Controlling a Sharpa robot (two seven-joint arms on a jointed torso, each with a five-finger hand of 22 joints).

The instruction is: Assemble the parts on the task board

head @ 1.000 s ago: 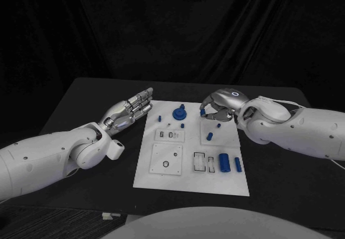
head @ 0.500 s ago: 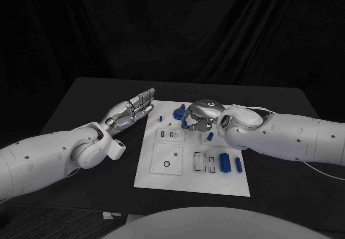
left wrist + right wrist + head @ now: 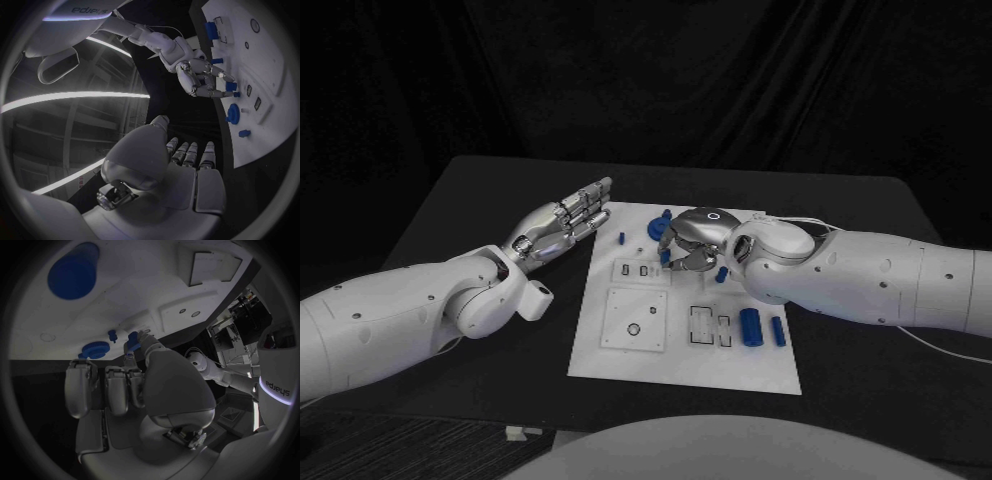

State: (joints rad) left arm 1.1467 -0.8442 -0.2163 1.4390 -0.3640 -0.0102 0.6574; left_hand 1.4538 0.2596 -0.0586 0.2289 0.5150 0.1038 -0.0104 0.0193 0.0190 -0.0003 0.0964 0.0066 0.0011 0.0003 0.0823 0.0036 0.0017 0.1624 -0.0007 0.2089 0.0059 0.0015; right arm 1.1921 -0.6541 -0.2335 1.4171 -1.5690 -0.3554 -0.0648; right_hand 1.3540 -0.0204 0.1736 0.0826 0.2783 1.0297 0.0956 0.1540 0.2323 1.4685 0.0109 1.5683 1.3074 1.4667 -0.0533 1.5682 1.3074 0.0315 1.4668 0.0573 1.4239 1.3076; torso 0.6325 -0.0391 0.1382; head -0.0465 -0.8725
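Observation:
The white task board lies in the middle of the table. My right hand hangs over its far middle with the fingers curled down. It pinches a small blue part at its fingertips, just above the board and next to the round blue knob. In the left wrist view that same hand hovers by the knob. My left hand floats flat and open off the board's far left corner, holding nothing.
Two blue cylinders lie side by side on the board's near right. A small blue peg stands at the far left. Recessed slots mark the near middle. My right forearm covers the board's right edge.
My right hand has travelled left from the board's far right corner to its far middle, beside the knob. The left hand has stayed put.

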